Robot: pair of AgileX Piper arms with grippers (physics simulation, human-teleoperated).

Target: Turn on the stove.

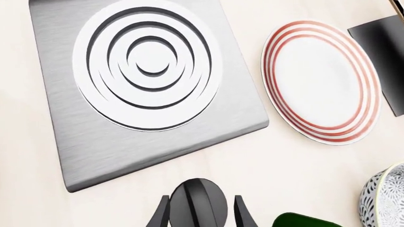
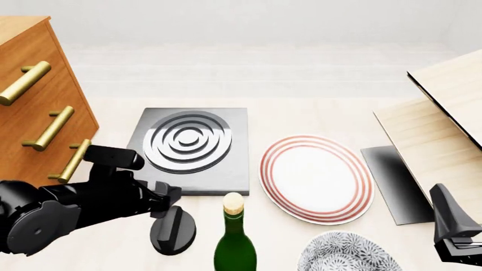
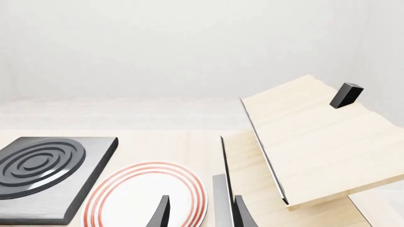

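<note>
black ridged round knob (image 1: 197,203) of grey stove (image 2: 192,148) | stiff, grip ridge | left gripper (image 1: 202,213) spread astride it | right gripper (image 3: 200,212) spread, empty

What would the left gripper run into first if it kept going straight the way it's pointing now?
Most likely the black ridged knob: it sits between the open fingers of the left gripper, right at their tips. Beyond it lies the stove slab. Whether the fingers already touch the knob is unclear.

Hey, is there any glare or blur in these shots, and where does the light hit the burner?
All three views are sharp. In the left wrist view the stove rings look bright white; in the front view its burner shows streaky reflections; in the right wrist view it is dark.
</note>
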